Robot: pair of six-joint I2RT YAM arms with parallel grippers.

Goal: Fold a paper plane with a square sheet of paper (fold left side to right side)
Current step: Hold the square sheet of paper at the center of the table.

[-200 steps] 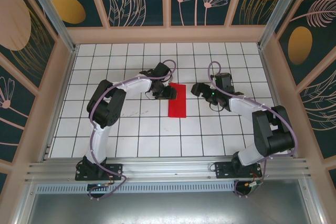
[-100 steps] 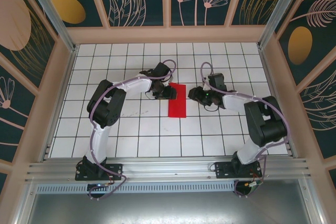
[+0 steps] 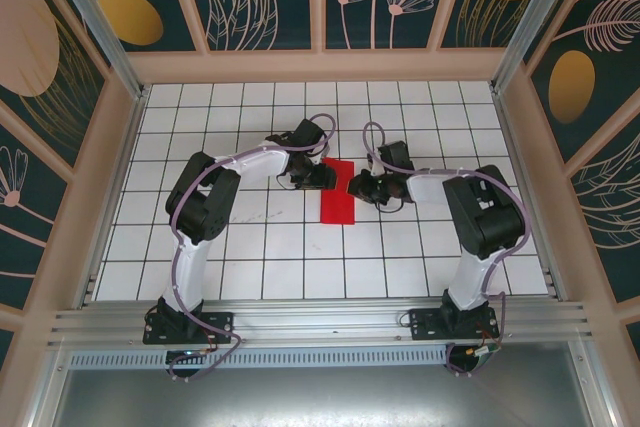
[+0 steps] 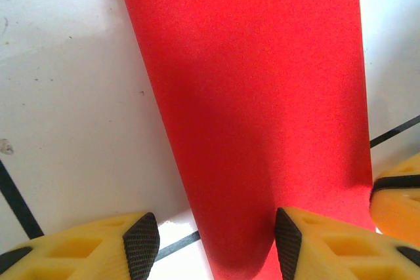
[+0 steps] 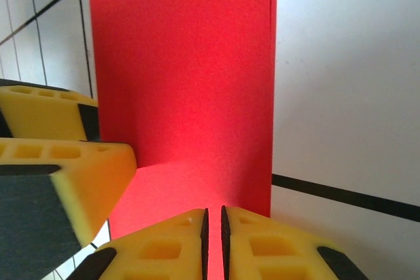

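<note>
The square sheet of paper (image 3: 337, 203) lies on the tiles as a narrow red rectangle, long side running away from me. My left gripper (image 3: 322, 176) stands open at its upper left edge. In the left wrist view the gripper (image 4: 215, 247) straddles that edge of the paper (image 4: 249, 96), one pad on white tile, the other over the red. My right gripper (image 3: 356, 185) is at the paper's upper right edge. In the right wrist view it (image 5: 214, 227) is shut to a thin slit, its tips over the paper (image 5: 184, 70).
The white grid table (image 3: 250, 247) is walled by wooden rails and patterned panels. The two grippers are almost touching over the paper; the left gripper's yellow fingers (image 5: 59, 162) crowd the right wrist view. Open tiles lie in front of the paper.
My right arm has swung left from the open tiles to the paper's right edge, and its jaws have gone from wide open to nearly together. The left gripper and paper have not moved.
</note>
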